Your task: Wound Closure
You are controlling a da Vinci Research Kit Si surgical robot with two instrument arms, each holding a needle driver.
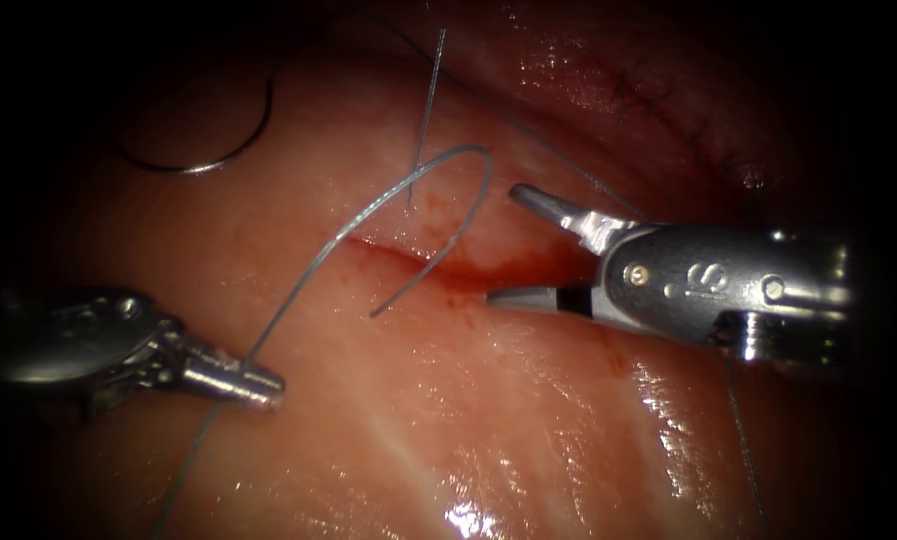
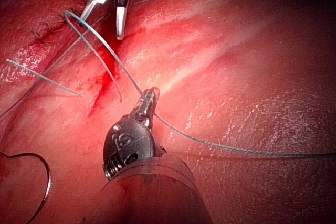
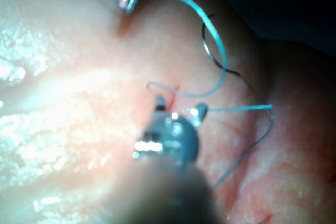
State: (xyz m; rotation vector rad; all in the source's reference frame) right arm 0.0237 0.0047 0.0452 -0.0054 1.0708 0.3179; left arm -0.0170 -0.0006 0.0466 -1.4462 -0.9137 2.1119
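Needle (image 1: 208, 160) lies free on tissue (image 1: 448, 420) at 10 o'clock. Left tool (image 1: 268, 385) clamps thread (image 1: 308, 275); right tool (image 1: 513, 245) gapes wide, empty, at the cut (image 1: 438, 265).

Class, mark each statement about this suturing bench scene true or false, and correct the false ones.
1. The right hand holds the needle. False: its jaws are open and hold nothing.
2. The left hand is shut on the thread. True.
3. The needle lies free on the tissue, upper left of the cut. True.
4. The needle is driven through the cut's edge. False: it rests on the surface, away from the cut.
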